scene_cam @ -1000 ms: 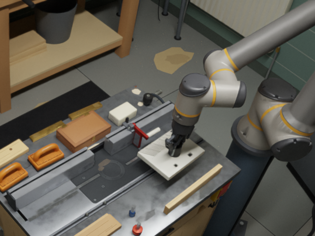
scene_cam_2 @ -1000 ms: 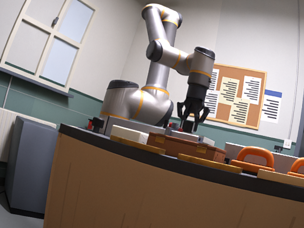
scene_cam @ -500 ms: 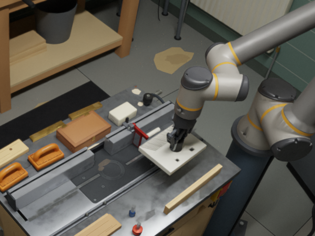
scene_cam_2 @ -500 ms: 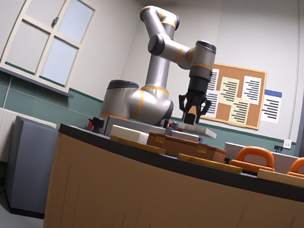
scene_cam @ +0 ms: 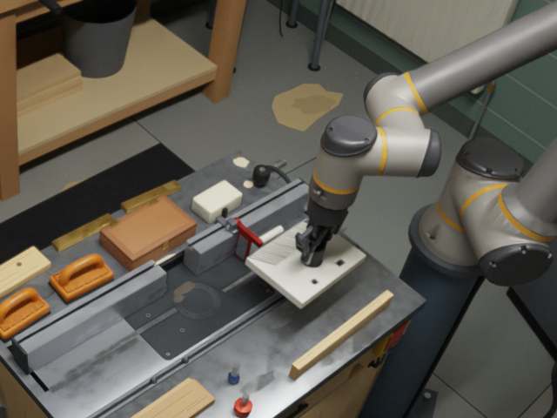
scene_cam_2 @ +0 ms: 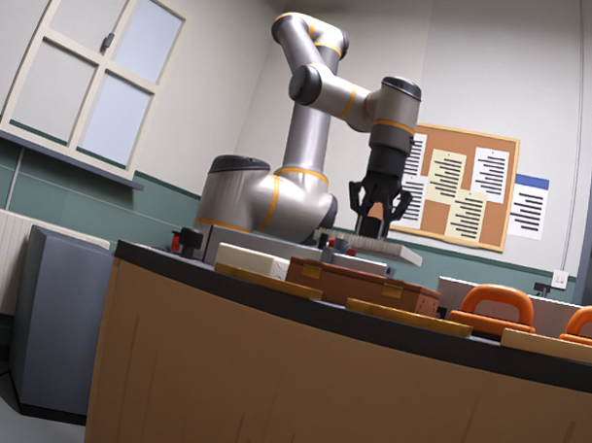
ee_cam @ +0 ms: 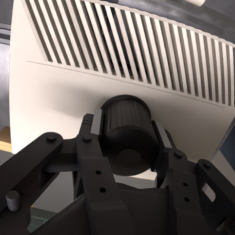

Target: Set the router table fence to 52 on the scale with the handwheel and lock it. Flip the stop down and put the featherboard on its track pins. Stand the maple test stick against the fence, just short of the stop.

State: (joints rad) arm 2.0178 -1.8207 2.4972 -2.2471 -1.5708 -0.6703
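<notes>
The track pins are hidden from me under the featherboard (scene_cam: 306,265), a cream slab with slotted fingers facing the fence. My gripper (scene_cam: 310,254) grips the dark ribbed knob (ee_cam: 128,126) on the featherboard's top, one finger pad on each side of it, and holds the board tilted above the table at the right end. The grey fence (scene_cam: 90,306) runs across the table in two halves. The red flip stop (scene_cam: 246,240) hangs on the fence next to the featherboard. The maple test stick (scene_cam: 341,334) lies flat near the front right edge.
A brown wooden case (scene_cam: 147,230) sits behind the fence, with a cream box (scene_cam: 217,200), two brass bars and two orange push blocks (scene_cam: 81,275) nearby. A blue knob (scene_cam: 233,375) and a red knob (scene_cam: 243,406) stand at the front edge beside a wood block (scene_cam: 180,400).
</notes>
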